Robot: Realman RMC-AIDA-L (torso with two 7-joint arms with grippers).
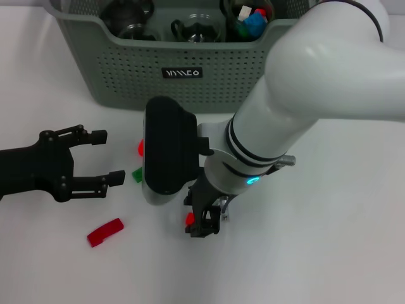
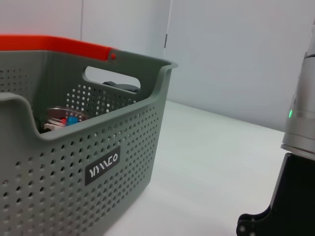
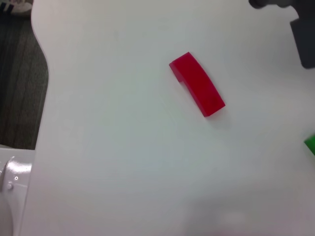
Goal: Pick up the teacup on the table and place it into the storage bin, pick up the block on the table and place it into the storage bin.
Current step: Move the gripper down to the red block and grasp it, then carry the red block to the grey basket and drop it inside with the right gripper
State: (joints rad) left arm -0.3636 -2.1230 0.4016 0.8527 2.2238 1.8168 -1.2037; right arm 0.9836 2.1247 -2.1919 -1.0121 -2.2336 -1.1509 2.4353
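The grey-green storage bin [image 1: 190,82] stands at the back of the white table, also close by in the left wrist view [image 2: 98,162]. Dark glass vessels and coloured blocks lie inside it. No teacup shows on the table. A long red block [image 1: 105,232] lies at the front left; the right wrist view shows that red block [image 3: 197,91] too. Near it are a green block [image 1: 137,175] and a small red block [image 1: 141,147]. My left gripper [image 1: 109,156] rests open left of these. My right gripper [image 1: 205,221] points down at the table, with a small red piece [image 1: 189,218] at its fingers.
The table's edge and dark floor [image 3: 19,88] lie beyond the long red block in the right wrist view. An orange-red handle lies on the bin's rim. My white right arm [image 1: 304,95] crosses in front of the bin's right half.
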